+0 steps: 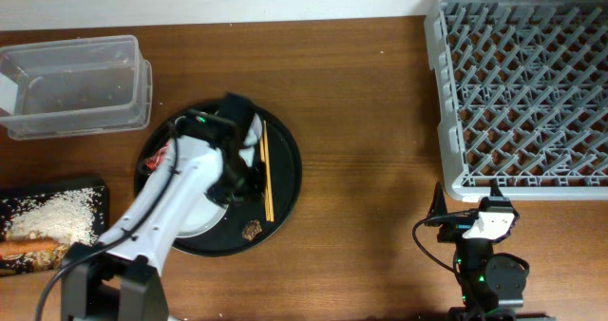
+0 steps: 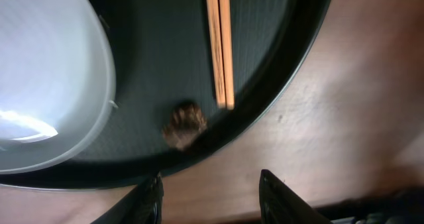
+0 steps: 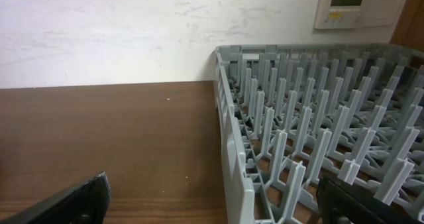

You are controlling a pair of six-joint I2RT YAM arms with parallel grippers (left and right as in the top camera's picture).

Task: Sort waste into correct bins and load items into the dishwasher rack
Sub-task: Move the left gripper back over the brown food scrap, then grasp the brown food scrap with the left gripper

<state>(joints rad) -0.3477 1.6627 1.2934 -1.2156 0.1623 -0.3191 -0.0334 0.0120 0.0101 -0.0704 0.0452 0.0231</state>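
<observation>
The white plate (image 1: 204,217) lies on a round black tray (image 1: 285,193) under my left arm. On that tray, two wooden chopsticks (image 1: 265,174) lie side by side right of the plate, and a brown food lump (image 1: 253,231) sits near the front rim. A red wrapper (image 1: 155,160) shows at the tray's left. In the left wrist view the lump (image 2: 184,126) lies just below the chopsticks' (image 2: 220,45) ends. My left gripper (image 2: 211,189) is open and empty, over the tray's rim. My right gripper (image 3: 212,201) stands wide open at the grey dishwasher rack's (image 1: 522,88) near left corner.
A clear plastic tub (image 1: 76,84) stands at the back left. A flat black tray (image 1: 95,193) at the front left holds rice (image 1: 57,215) and an orange piece (image 1: 24,247). Bare wood lies between the round tray and the rack (image 3: 298,138).
</observation>
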